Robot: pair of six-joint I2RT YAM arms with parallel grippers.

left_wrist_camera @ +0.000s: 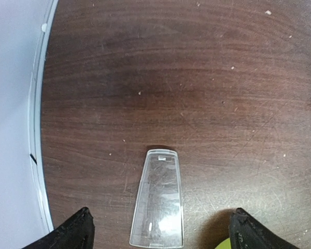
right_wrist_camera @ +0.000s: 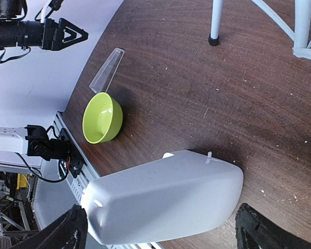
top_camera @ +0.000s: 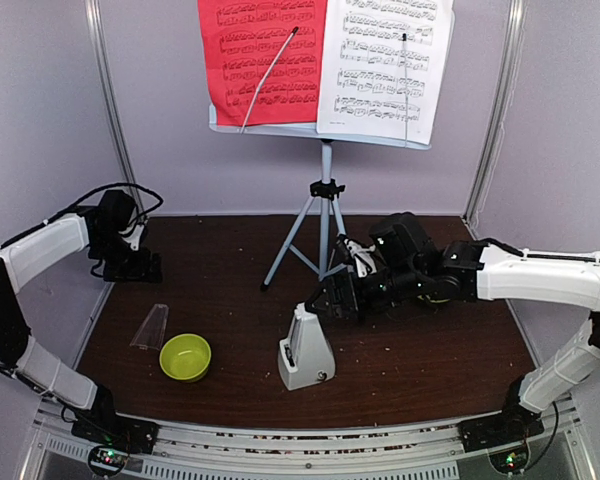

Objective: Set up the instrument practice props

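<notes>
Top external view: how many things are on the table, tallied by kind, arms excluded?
Music sheets: 2, the red sheet and the white sheet, both on the stand
Music stand: 1
Metronome: 1
Clear cover: 1, lying apart from the metronome
Green bowl: 1
Total: 6

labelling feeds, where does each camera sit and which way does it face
Top: high behind the bases, facing the music stand; left arm and right arm show.
Left wrist: looks down on the clear cover; left fingers show.
Right wrist: looks over the metronome toward the bowl; right fingers show.
Shared: both wrist views show the clear cover.
</notes>
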